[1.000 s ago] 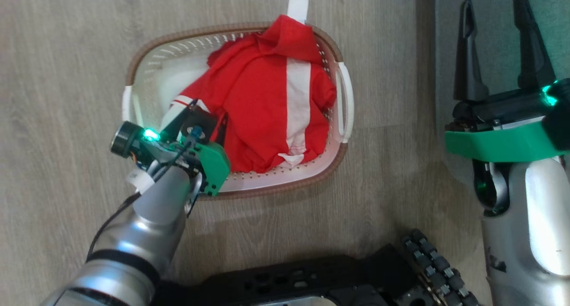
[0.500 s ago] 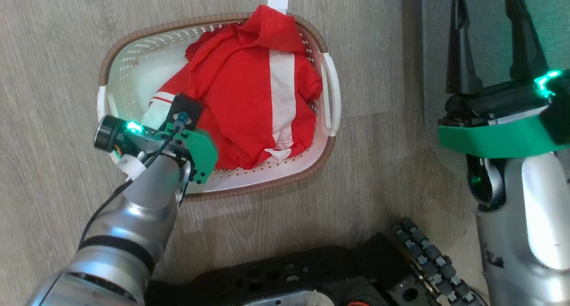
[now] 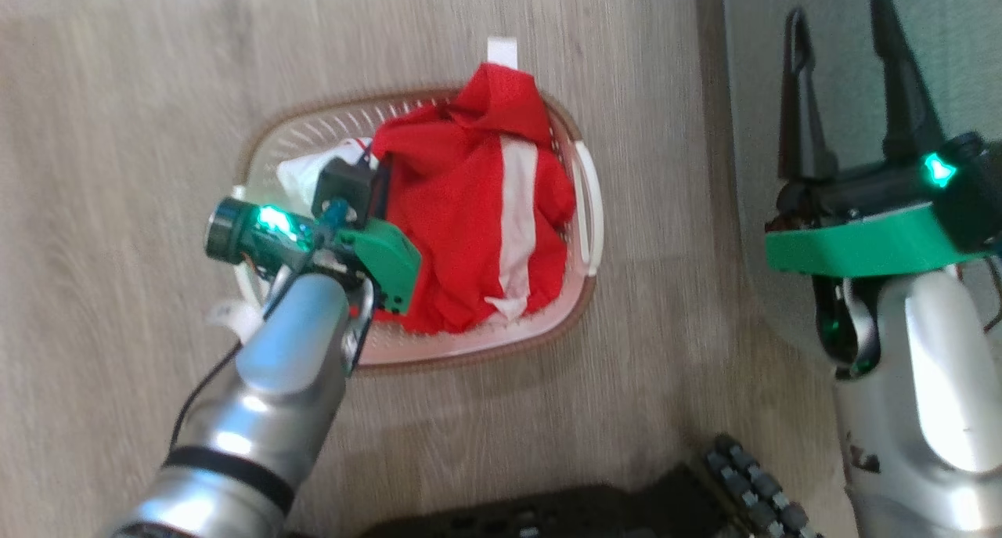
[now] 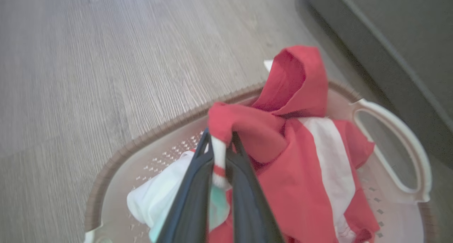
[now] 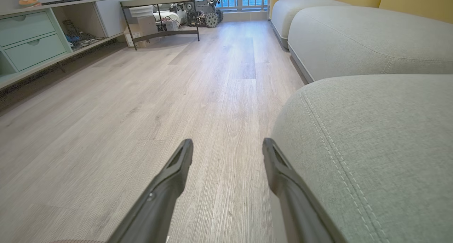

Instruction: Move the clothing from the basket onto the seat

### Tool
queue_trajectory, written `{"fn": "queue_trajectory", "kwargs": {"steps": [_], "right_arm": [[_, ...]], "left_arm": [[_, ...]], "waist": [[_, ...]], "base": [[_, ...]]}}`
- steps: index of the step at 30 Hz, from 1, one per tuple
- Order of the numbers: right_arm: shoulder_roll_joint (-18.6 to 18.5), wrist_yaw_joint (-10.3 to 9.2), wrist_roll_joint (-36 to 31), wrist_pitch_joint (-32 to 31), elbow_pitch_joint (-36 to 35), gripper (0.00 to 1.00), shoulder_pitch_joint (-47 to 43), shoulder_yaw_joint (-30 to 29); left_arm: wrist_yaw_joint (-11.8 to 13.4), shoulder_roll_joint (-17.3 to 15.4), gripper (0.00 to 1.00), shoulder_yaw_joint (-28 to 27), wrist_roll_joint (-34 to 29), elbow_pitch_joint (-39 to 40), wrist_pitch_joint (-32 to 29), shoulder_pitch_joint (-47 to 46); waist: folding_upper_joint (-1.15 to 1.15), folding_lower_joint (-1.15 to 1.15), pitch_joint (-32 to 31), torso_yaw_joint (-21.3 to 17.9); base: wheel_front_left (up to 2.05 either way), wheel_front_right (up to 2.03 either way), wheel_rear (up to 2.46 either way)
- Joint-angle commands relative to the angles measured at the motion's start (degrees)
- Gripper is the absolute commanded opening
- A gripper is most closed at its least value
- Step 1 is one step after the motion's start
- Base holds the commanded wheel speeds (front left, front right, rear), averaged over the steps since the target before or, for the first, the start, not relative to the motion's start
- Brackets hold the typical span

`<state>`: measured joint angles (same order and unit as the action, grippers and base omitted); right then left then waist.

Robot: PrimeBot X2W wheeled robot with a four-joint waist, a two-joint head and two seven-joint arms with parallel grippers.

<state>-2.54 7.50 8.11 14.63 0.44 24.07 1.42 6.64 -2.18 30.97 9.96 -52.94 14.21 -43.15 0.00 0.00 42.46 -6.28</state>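
Early stage of transfer. The left gripper (image 4: 219, 144) has its jaws pinched on a white-and-red cuff of the clothing (image 3: 477, 232). The clothing lies heaped in the basket (image 3: 591, 209), which stands on the floor left of the seat (image 5: 371, 147). The right gripper (image 3: 838, 21) hangs spread wide and empty at the seat's near edge. Nothing red shows on the seat, so the lift and carry remain.

1. Forearms: glossy silver-grey shells; left forearm (image 3: 290, 358) has a black band and thin black cable (image 3: 200, 389).
2. Wrist brackets (image 3: 853, 250): bright green, each with a lit green lamp.
3. Right gripper (image 3: 839, 7): two long, dark, tapered fingers (image 3: 796, 107).
4. Base (image 3: 548, 518): black, ribbed rollers (image 3: 755, 479).
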Motion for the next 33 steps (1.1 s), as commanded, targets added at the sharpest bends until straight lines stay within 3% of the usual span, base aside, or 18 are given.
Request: {"fn": "queue_trajectory", "kwargs": {"steps": [1, 9, 22, 33], "right_arm": [[-0.33, -0.01, 0.01, 0.37, -1.38, 1.00, -2.08, 0.75], [-0.33, -0.01, -0.08, 0.37, 6.15, 1.00, -8.23, -0.70], [-0.33, -0.01, 0.47, 0.37, 11.82, 1.00, -20.84, -1.10], [-0.33, -0.01, 0.35, 0.37, 11.09, 1.00, -23.47, 1.11]], "left_arm": [[0.43, -0.95, 0.00, -1.21, 0.29, 1.50, 0.77, 1.88], [-0.28, -1.38, 0.00, -2.20, 0.83, 13.91, 0.78, 9.52], [-4.69, -1.78, 0.00, -0.53, 3.16, 22.43, -1.84, 13.11], [-7.09, -3.00, 0.00, -0.32, 4.40, 28.13, -8.87, 6.82]], "waist": [[0.00, 0.00, -3.49, 1.26], [0.00, 0.00, -19.24, 4.00], [0.00, 0.00, -41.37, 5.46], [0.00, 0.00, -46.86, 5.87]], "base": [[0.00, 0.00, 0.00], [0.00, 0.00, 0.00], [0.00, 0.00, 0.00], [0.00, 0.00, 0.00]]}}
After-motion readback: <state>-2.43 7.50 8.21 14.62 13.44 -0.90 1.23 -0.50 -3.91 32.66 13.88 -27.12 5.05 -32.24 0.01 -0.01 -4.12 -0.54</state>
